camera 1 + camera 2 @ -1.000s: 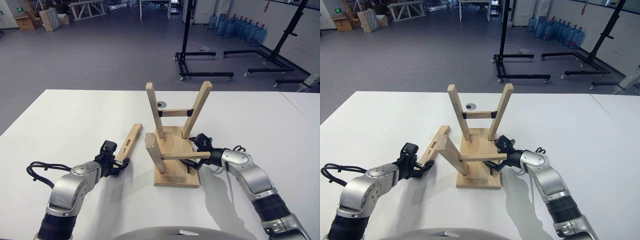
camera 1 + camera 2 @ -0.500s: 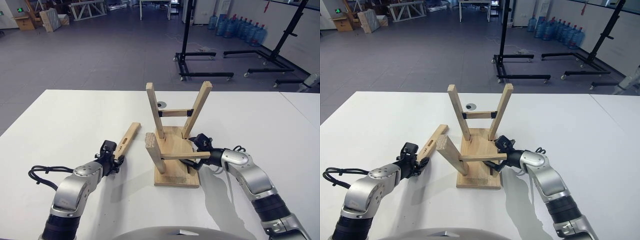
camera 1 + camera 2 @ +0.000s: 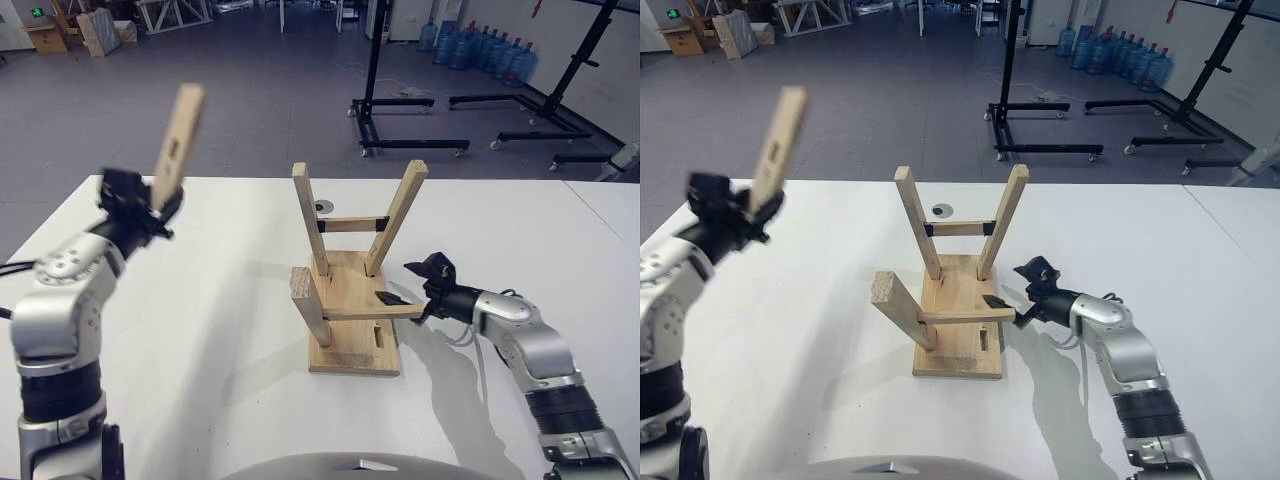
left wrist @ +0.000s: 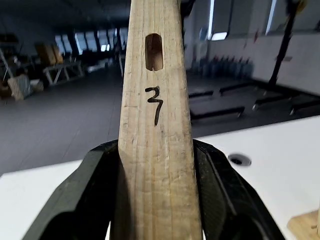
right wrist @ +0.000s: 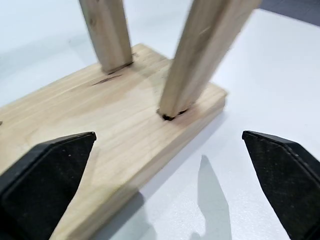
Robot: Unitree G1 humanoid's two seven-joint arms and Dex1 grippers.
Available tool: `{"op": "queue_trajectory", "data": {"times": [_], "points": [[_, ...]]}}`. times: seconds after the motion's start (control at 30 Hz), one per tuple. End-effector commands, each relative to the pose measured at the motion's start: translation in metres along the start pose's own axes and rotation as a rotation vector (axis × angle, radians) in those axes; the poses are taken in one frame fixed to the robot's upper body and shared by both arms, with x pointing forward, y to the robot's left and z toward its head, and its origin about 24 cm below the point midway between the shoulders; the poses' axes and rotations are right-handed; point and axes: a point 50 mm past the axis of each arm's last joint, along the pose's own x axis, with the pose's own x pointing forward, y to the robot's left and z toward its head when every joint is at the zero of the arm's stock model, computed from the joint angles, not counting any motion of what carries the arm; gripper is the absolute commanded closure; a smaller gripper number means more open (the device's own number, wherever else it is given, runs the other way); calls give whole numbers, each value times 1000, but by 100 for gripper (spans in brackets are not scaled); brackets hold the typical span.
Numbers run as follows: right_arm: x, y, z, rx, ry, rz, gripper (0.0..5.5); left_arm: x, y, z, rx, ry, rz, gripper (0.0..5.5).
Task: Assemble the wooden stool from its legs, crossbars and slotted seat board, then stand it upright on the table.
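- A loose leg (image 3: 178, 135), stiff and judged light, is clamped at its lower end by the left claw (image 3: 145, 208), high over the counter's (image 3: 200, 300) left side, so the slotted end is left free.
- The right claw (image 3: 416, 284) is held spread wide beside the upturned seat board (image 3: 350, 348).

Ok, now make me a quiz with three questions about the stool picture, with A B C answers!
1. Where is the loose leg?
A) lying flat on the table
B) up in the air in the left gripper
C) on the floor

2. How many legs does the back crossbar join?
A) two
B) four
C) none

3. How is the right gripper?
A) shut on a leg
B) open
C) shut on the seat board

Answers: 1 B, the left gripper clamps the leg and holds it high. 2 A, it spans the two upright legs. 3 B, its fingers stand wide apart, gripping nothing.
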Motion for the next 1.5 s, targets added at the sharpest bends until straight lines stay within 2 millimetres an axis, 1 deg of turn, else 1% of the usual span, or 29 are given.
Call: {"op": "queue_trajectory", "data": {"times": [0.03, 0.07, 0.1, 0.13, 0.17, 0.2, 0.23, 0.3, 0.33, 0.37, 0.5, 0.7, 0.77, 0.87, 1.03, 1.17, 1.2, 1.3, 1.4, 1.5], "points": [[-49, -29, 72, 146, -369, 44, 10, -4, -16, 42, -144, -180, -376, 344], [-59, -31, 93, 176, -474, 91, 10, -1, -22, 48, -192, -201, -463, 344], [-65, -30, 119, 213, -591, 163, 10, 3, -37, 52, -246, -221, -591, 344], [-66, -26, 141, 249, -678, 255, 10, 9, -56, 53, -292, -213, -726, 344], [-62, -20, 156, 285, -726, 337, 10, 13, -73, 52, -315, -200, -832, 344], [-52, -11, 167, 327, -739, 422, 10, 18, -88, 48, -334, -172, -912, 344], [-41, -3, 172, 373, -733, 492, 10, 21, -97, 43, -346, -149, -957, 344], [-13, 20, 172, 472, -681, 620, 10, 32, -111, 34, -398, -121, -994, 344], [-3, 31, 169, 505, -657, 658, 10, 35, -116, 31, -414, -108, -1009, 344], [2, 37, 167, 528, -648, 680, 10, 38, -119, 27, -419, -96, -1013, 344], [7, 51, 164, 578, -651, 717, 10, 39, -124, 24, -451, -83, -1042, 344], [16, 65, 178, 628, -686, 780, 10, 31, -136, 13, -482, -18, -1142, 344], [18, 66, 182, 637, -701, 785, 10, 29, -139, 11, -480, -3, -1163, 344], [16, 64, 184, 645, -729, 781, 10, 26, -138, 5, -479, 25, -1172, 344], [15, 61, 177, 658, -719, 778, 10, 28, -135, 4, -480, 29, -1159, 344], [18, 65, 172, 660, -691, 782, 92, 28, -137, 3, -475, 29, -1164, 344], [18, 65, 172, 660, -690, 782, 100, 27, -138, 3, -473, 31, -1167, 344], [18, 66, 174, 659, -699, 790, 171, 27, -138, 1, -475, 34, -1167, 344], [17, 67, 175, 661, -708, 793, 221, 26, -137, -1, -474, 40, -1163, 344], [16, 68, 174, 660, -713, 791, 284, 25, -137, -3, -467, 46, -1160, 344]]}}
